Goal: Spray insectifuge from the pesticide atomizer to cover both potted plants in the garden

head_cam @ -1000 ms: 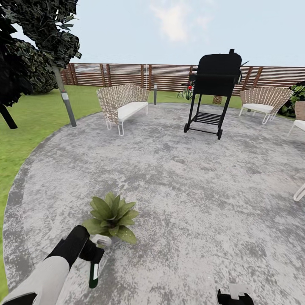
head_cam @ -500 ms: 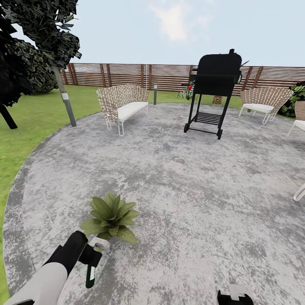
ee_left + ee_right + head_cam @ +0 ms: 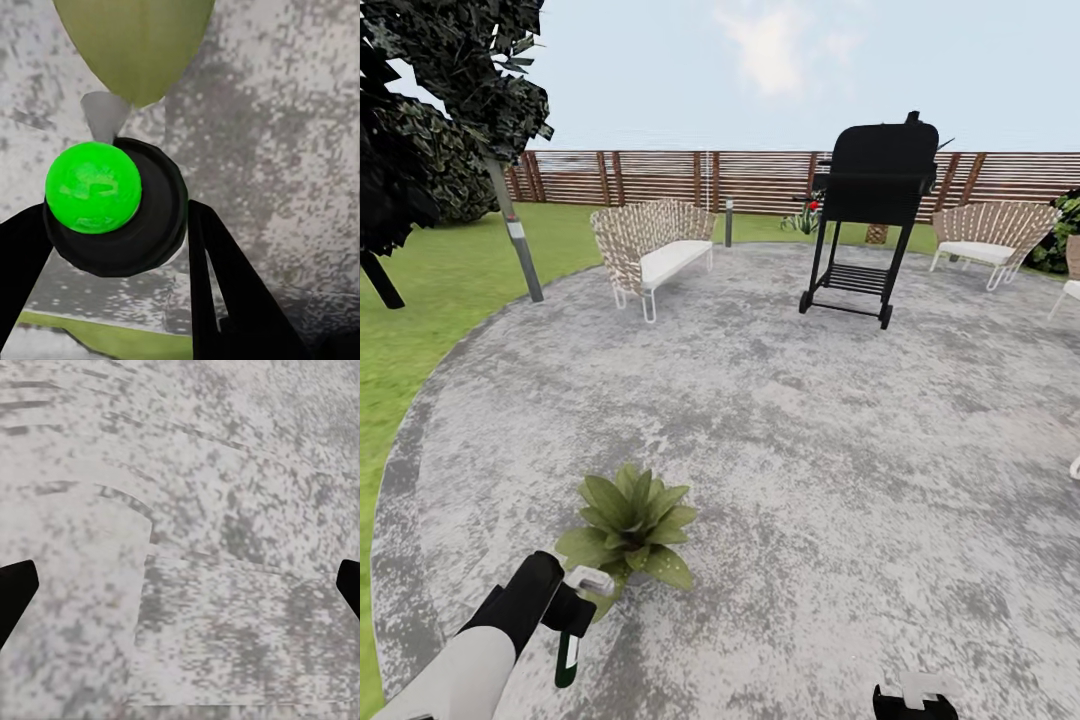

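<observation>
One potted plant [image 3: 630, 522], a rosette of pointed green leaves, stands on the round grey patio [image 3: 810, 450] near the front left. My left gripper [image 3: 572, 612] is shut on the pesticide atomizer [image 3: 567, 652], held just in front of the plant with its pale trigger head [image 3: 589, 579] touching or nearly touching the nearest leaves. In the left wrist view the atomizer's green-and-black end [image 3: 94, 187] sits between the dark fingers [image 3: 217, 285], with a leaf [image 3: 135, 45] just beyond. I make out a few insectifuge specks on the plant's lower right leaf. The second potted plant is out of view. My right gripper [image 3: 913, 698] hangs open over bare paving [image 3: 180, 585].
A black grill [image 3: 870, 200] stands at the patio's far side, with a wicker bench [image 3: 650, 250] to its left and a wicker chair [image 3: 990, 235] to its right. A pole [image 3: 517, 230] and dark tree [image 3: 430, 110] rise from the lawn [image 3: 420, 300] on the left. A brown slatted fence [image 3: 660, 178] closes the back.
The view has shifted slightly, so the scene sits a little lower and to the right. My left gripper with the atomizer has sunk and drifted a little left relative to the plant.
</observation>
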